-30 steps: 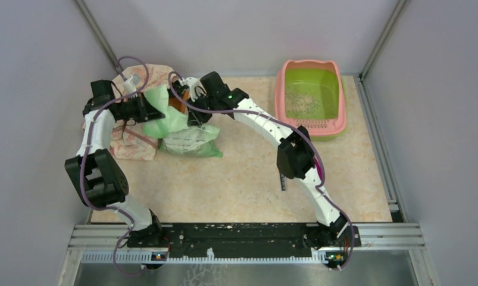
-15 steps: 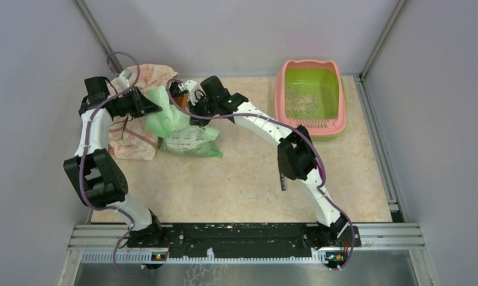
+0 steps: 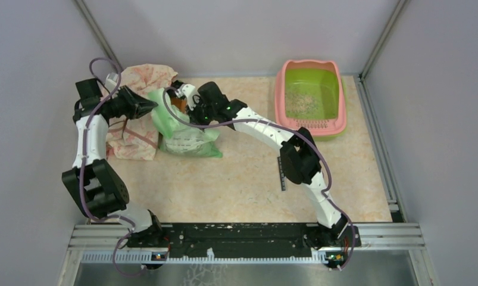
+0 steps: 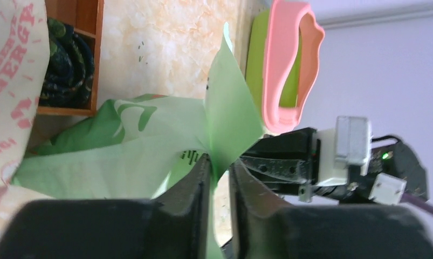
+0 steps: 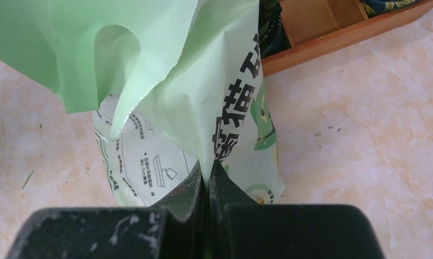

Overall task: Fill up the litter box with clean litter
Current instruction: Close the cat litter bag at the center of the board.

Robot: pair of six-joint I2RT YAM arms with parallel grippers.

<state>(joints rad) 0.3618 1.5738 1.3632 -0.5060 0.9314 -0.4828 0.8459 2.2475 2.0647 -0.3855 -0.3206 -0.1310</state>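
Note:
The litter box (image 3: 280, 98), pink-rimmed with a lime-green basin, stands at the back right. A thin patch of pale clean litter (image 3: 302, 104) lies in it. A light green printed bag (image 3: 187, 142) stands at the back left. My left gripper (image 3: 148, 108) is starting to open around the bag's top edge (image 4: 227, 108). My right gripper (image 3: 187, 111) is shut on the opposite edge of the bag (image 5: 203, 97). In the left wrist view the left gripper's fingers are parting around the film, with the litter box (image 4: 281, 65) behind. In the right wrist view the right gripper (image 5: 206, 174) is clamped on it.
A pink-printed cloth bag (image 3: 135, 128) lies at the far left, behind my left arm. A brown wooden tray (image 5: 332, 32) holding dark patterned cloth stands just behind the green bag and also shows in the left wrist view (image 4: 68, 110). Grey walls enclose the table.
My left gripper has moved up, drawing the bag's top edge with it. My right gripper has stayed in place, still holding the other edge.

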